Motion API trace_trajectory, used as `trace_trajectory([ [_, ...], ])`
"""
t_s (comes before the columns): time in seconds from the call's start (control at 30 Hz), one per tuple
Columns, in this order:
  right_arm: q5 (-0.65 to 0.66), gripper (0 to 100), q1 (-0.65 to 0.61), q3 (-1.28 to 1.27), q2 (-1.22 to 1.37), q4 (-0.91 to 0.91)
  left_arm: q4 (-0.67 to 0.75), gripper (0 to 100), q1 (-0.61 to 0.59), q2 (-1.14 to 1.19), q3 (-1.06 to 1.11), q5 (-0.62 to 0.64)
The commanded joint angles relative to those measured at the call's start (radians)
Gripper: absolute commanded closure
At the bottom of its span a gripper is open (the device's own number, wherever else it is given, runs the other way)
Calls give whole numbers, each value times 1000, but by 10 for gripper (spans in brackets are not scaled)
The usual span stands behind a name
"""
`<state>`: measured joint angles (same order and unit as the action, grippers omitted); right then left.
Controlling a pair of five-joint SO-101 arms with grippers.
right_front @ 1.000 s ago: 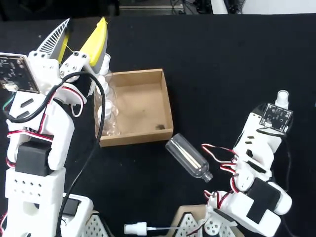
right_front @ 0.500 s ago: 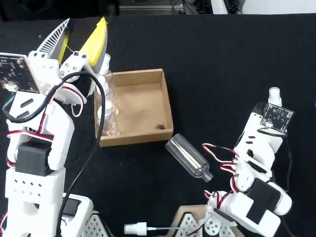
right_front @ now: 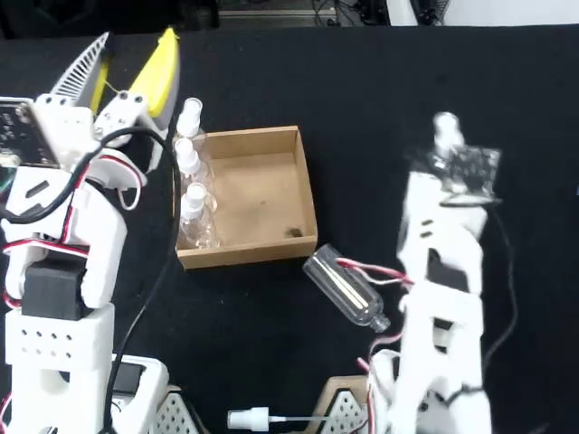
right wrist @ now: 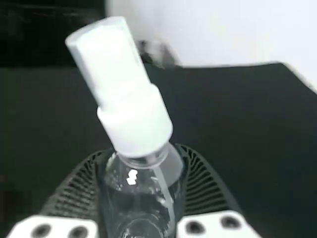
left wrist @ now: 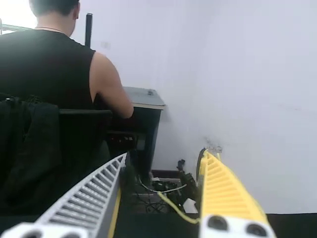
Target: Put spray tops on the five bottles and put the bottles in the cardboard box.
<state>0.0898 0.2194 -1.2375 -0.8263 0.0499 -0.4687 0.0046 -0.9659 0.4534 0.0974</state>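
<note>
Capped bottle (right wrist: 130,119) half-hidden in right gripper (right wrist: 143,171)

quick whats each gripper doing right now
Left gripper: open, empty.
Right gripper: closed on a bottle with its spray top on.

Both our arms are white printed shells with black servo blocks set in. The left arm (right_front: 63,271), right beside the cardboard box (right_front: 253,251), has a thick black cable (right_front: 147,315) looping down it. It also has red-and-white wire bundles (right_front: 50,244) and a green wire (right_front: 9,192) near the dark wrist board (right_front: 18,136). Left jaws: one white and slatted, one solid yellow, with round screw holes at the bases. The right arm (right_front: 443,298), well apart from that box, has red wires (right_front: 371,271) too. Right jaws are black and ribbed on white bases.
</note>
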Motion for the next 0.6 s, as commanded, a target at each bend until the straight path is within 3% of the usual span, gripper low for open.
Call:
trace_trajectory([
  [0.0,-74,988,-184,120,-125,115,18,784,-47,-15,-53,5],
  [0.17,-126,988,-381,170,-56,64,18,784,-47,-15,-53,2],
  [0.3,-132,988,-482,176,114,-150,18,784,-47,-15,-54,2],
  [0.57,-135,987,-535,180,466,-545,18,784,-47,-15,-54,2],
])
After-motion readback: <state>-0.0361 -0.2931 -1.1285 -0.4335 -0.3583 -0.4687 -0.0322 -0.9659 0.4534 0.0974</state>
